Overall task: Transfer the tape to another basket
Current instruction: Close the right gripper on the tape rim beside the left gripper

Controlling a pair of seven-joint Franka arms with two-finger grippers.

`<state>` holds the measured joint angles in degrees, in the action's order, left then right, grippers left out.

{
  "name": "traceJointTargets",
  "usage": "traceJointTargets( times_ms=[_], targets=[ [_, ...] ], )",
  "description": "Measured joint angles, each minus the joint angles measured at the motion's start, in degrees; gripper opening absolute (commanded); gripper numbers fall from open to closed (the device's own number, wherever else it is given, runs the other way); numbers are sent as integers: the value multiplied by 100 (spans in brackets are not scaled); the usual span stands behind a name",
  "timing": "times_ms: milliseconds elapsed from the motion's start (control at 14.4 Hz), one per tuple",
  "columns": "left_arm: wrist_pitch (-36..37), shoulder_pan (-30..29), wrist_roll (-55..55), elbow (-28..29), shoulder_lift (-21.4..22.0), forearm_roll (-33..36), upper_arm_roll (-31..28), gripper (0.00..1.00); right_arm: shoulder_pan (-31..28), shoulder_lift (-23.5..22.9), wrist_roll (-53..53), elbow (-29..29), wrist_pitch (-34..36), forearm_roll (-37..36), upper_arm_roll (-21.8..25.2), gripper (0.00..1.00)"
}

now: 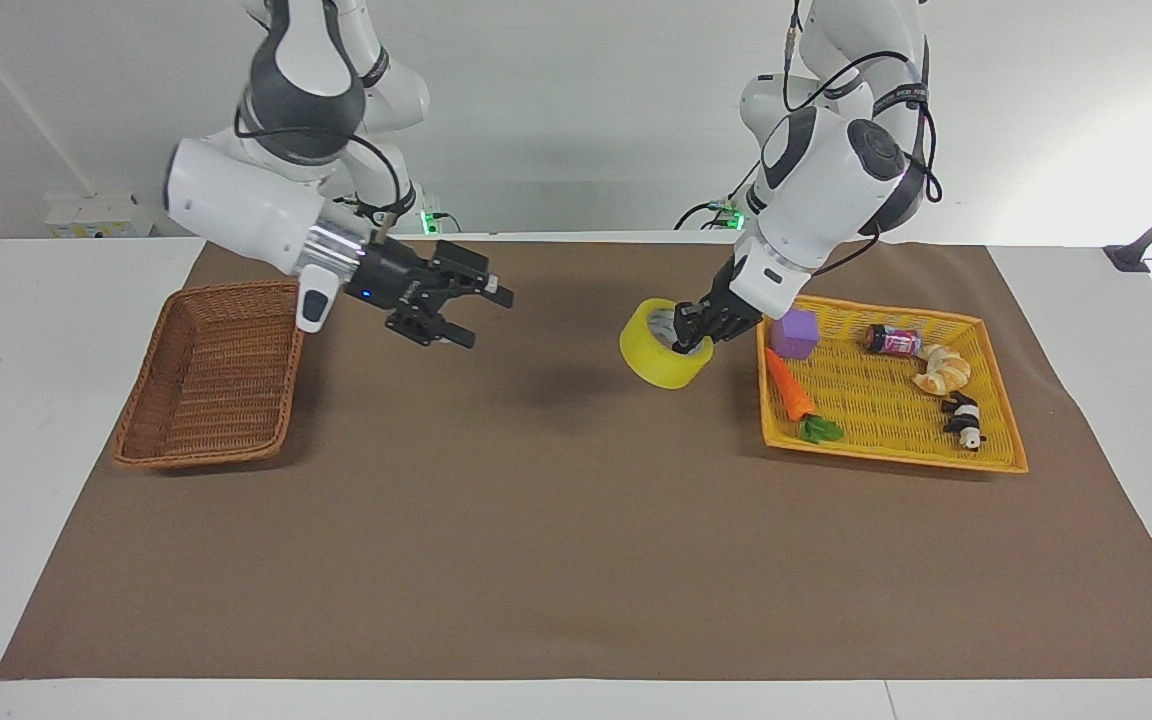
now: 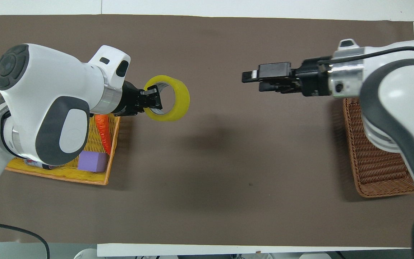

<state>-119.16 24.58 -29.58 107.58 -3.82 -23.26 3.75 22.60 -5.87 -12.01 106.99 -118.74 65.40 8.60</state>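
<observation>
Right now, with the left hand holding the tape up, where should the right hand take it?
On the free arc of the tape away from the left hand, one finger through the open core. The right hand, open, would come level from the basket's end.

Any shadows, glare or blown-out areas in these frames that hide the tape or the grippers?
Facing view: a soft shadow on the mat under the right gripper, hiding nothing; the wall over the yellow tray is washed out; the tape in the left gripper reads clearly. Overhead view: a faint shadow patch mid-mat; the right arm covers part of the basket.
</observation>
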Motion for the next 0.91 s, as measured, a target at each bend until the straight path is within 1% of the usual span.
traceJointTargets(
  times_ms=[209,348,488,697,905],
  targets=[
    [124,3,-4,0,0,5,3,0,545,-403,-80,-5,-677,670,-4,100],
    [157,5,-4,0,0,6,4,0,765,-525,-104,-28,-865,915,-3,100],
    [173,6,-4,0,0,6,4,0,907,-530,-104,-38,-975,1012,1,100],
    [179,6,-4,0,0,10,4,0,1187,-530,-104,-39,-1337,1179,3,100],
    [180,6,-4,0,0,12,4,0,1278,-530,-104,-39,-1395,1192,3,100]
  ],
)
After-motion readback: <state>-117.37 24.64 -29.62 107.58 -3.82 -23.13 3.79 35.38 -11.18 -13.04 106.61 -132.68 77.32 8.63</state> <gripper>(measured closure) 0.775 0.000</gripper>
